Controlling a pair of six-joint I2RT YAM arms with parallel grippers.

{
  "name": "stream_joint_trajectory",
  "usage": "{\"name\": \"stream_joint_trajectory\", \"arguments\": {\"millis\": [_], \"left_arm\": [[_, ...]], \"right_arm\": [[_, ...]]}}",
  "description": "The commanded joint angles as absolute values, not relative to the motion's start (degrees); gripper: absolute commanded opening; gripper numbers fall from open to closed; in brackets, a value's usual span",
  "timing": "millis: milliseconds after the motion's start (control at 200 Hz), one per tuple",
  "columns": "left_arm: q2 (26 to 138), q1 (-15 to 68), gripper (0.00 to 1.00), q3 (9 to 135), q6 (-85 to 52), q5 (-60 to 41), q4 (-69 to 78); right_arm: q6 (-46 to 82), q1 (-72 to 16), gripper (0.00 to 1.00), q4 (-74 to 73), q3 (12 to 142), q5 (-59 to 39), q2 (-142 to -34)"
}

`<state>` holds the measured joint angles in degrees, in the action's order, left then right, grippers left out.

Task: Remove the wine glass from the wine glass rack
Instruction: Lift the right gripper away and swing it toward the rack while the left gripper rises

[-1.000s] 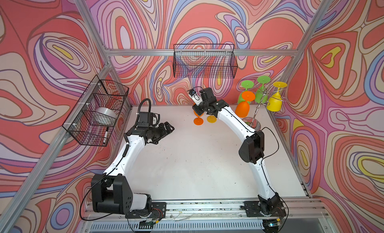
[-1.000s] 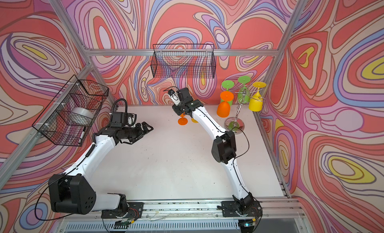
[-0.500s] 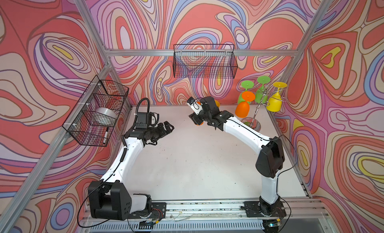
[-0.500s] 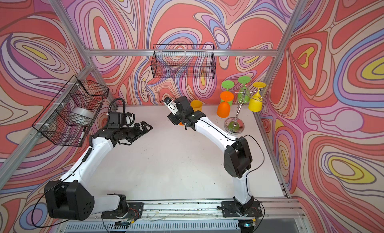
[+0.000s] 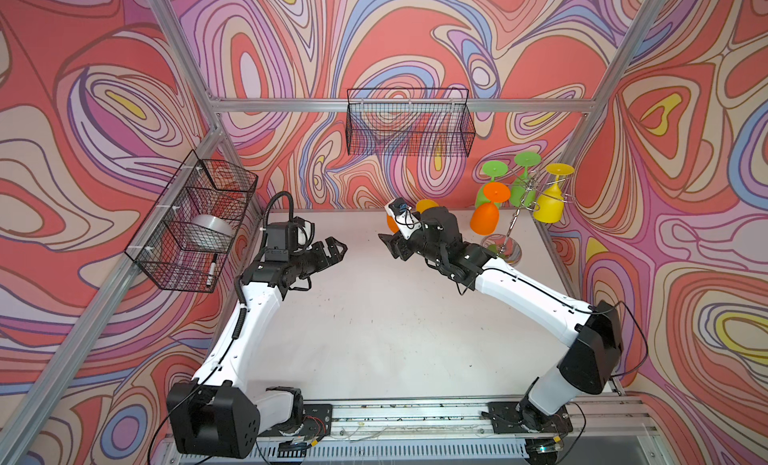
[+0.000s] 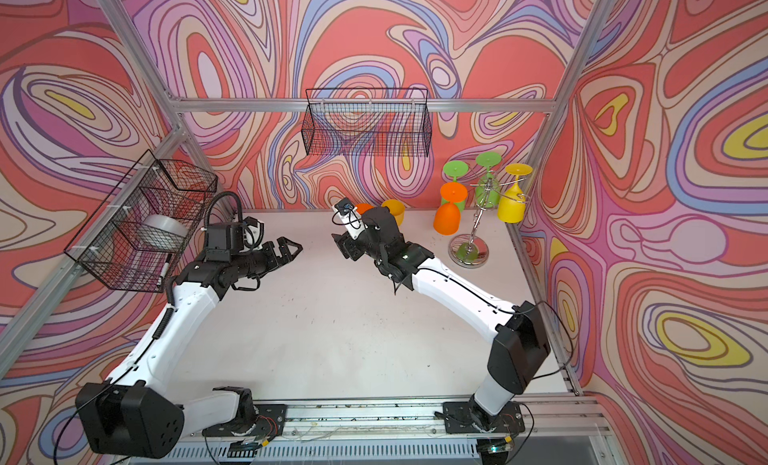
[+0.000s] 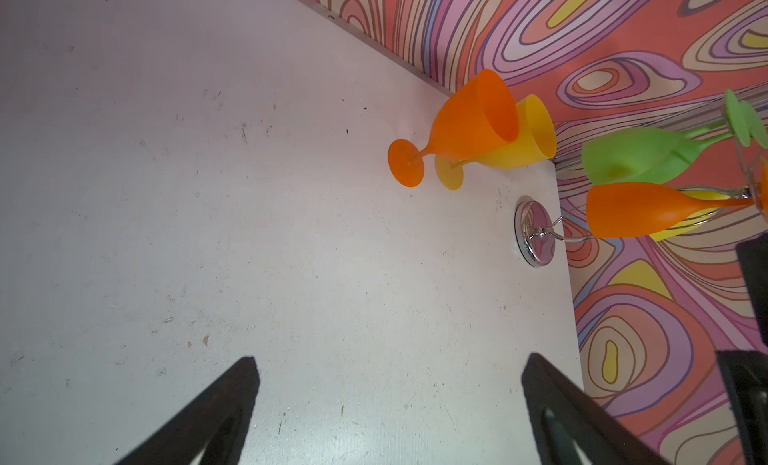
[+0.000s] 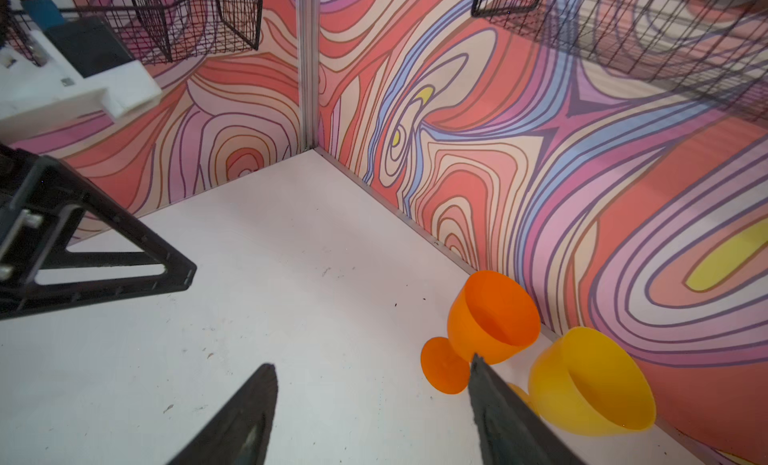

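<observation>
Glasses hang upside down on the rack [image 5: 509, 253]: two green ones [image 5: 521, 193], an orange glass [image 5: 484, 222] and a yellow glass [image 5: 548, 207]. Each foot is caught in a wire loop, so the bowl points down and must slide out sideways.

The rack stands in the table [image 5: 374, 317] corner, well behind the right fingers [image 5: 391, 247] and off to their side. These fingers are spread with nothing between them, and they point away from the rack, toward the left fingers [image 5: 338, 252]. Those are spread wide too and also empty, far from any glass.

Just beside the right fingers, two other glasses [image 8: 494, 317] stand upright on the table against the wall, which leaves the middle free. I think the right arm must turn back for the orange glass, the nearest one.
</observation>
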<state>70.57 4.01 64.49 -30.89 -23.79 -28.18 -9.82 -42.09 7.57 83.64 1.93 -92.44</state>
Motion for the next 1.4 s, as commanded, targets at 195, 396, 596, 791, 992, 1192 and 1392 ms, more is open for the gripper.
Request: {"name": "stream_joint_trajectory", "arguments": {"millis": [195,396,596,791,992,1192,1392], "left_arm": [[71.02,5.58,0.99,66.43,-28.80,-25.80,-24.06],[71.06,11.31,0.98,68.41,-22.35,-24.09,-22.93],[72.72,17.69,0.97,71.12,-15.69,-23.89,-20.88],[74.15,22.01,0.97,72.40,-9.79,-24.70,-18.32],[75.15,24.07,0.97,69.96,-6.20,-27.28,-12.64],[72.97,25.81,0.97,64.49,-2.34,-30.00,-8.12],[70.43,28.21,0.97,61.65,-0.38,-29.39,-7.74]], "right_arm": [[-0.31,-38.47,0.77,-1.30,76.42,10.82,-80.59],[9.62,-33.25,0.77,0.27,72.01,13.05,-71.92],[17.32,-30.55,0.76,5.70,71.52,17.22,-66.59],[25.69,-26.52,0.75,11.64,72.58,16.86,-64.45],[36.41,-19.73,0.74,17.40,76.01,11.54,-63.36],[45.39,-13.50,0.74,20.66,78.62,3.46,-65.24],[58.58,-4.32,0.71,15.84,75.25,-9.67,-67.48]]}}
